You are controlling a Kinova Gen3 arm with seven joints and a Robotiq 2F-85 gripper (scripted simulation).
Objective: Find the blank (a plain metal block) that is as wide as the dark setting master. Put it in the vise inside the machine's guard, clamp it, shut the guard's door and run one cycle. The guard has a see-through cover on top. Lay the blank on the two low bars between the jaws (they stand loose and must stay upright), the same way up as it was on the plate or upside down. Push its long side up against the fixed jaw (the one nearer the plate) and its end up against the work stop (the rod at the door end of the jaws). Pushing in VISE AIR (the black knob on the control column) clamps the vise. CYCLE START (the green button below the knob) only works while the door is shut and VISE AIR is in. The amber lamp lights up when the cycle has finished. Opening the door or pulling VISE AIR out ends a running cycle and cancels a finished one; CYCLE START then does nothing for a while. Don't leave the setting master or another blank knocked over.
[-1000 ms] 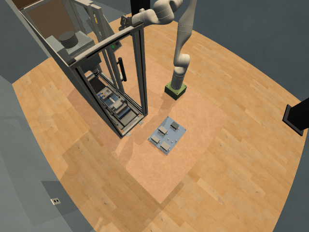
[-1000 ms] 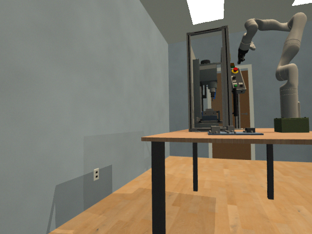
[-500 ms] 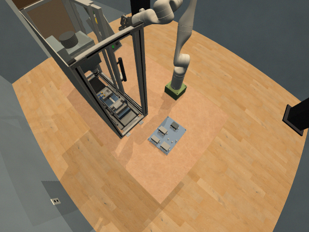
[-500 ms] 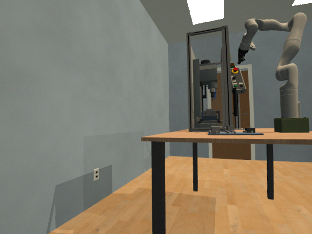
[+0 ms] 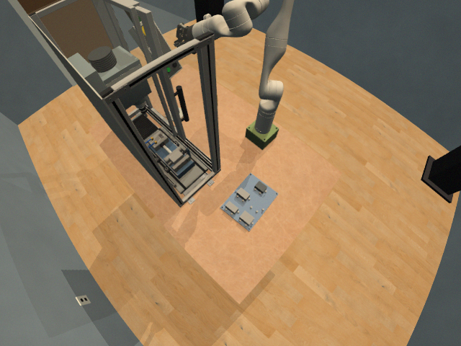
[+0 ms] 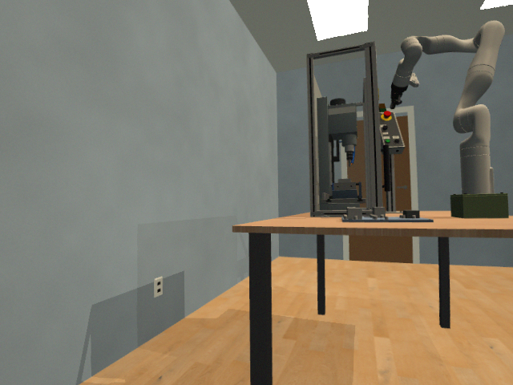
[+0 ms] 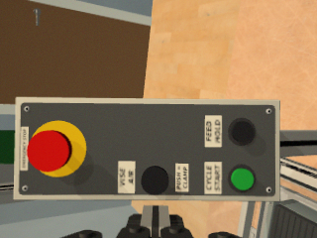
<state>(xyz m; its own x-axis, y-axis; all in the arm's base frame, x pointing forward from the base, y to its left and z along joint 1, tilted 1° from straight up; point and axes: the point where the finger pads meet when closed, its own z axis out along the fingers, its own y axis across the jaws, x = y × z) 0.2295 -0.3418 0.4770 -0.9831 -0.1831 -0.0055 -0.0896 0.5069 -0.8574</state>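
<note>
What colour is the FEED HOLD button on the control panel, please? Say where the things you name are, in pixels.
The FEED HOLD button (image 7: 242,131) is black, seen best in the wrist view.
</note>
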